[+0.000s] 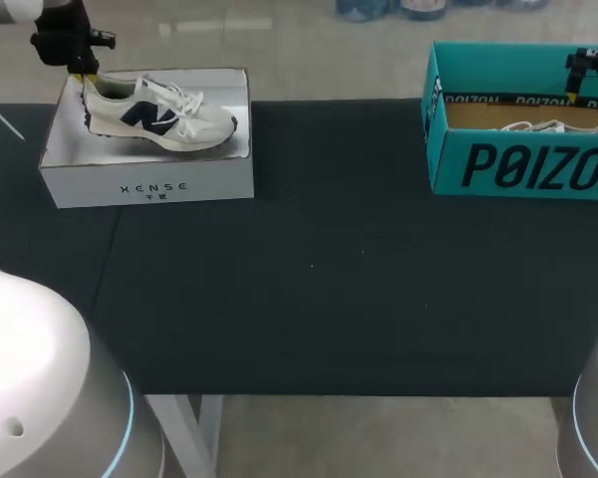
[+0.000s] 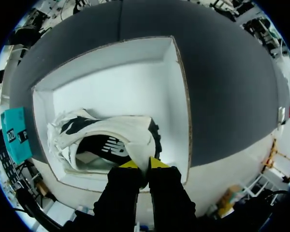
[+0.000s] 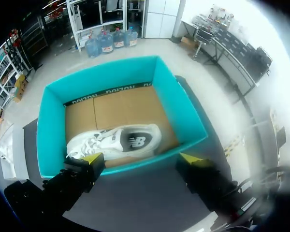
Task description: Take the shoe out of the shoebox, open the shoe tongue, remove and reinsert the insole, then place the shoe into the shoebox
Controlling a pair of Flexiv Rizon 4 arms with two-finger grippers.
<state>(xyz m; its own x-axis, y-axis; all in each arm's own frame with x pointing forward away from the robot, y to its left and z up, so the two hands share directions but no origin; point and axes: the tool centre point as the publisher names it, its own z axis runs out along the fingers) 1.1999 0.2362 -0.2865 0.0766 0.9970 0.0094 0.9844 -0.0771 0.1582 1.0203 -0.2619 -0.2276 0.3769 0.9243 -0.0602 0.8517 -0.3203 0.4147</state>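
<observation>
A white sneaker (image 1: pixel 159 112) with a dark side logo lies in an open white shoebox (image 1: pixel 149 184) at the table's far left. My left gripper (image 1: pixel 83 75) is at its heel. In the left wrist view the gripper (image 2: pixel 144 164) is shut on the heel edge of the sneaker (image 2: pixel 106 140), whose toe points away inside the white shoebox (image 2: pixel 176 96). At the far right, my right gripper (image 1: pixel 578 88) hangs over a teal shoebox (image 1: pixel 518 164). In the right wrist view the gripper (image 3: pixel 141 158) is open wide above a second white sneaker (image 3: pixel 116 141) in the teal shoebox (image 3: pixel 181 111).
The dark table mat (image 1: pixel 329 279) stretches between the two boxes and toward the front edge. Both boxes stand along the table's far edge. The bases of my arms fill the near corners of the head view.
</observation>
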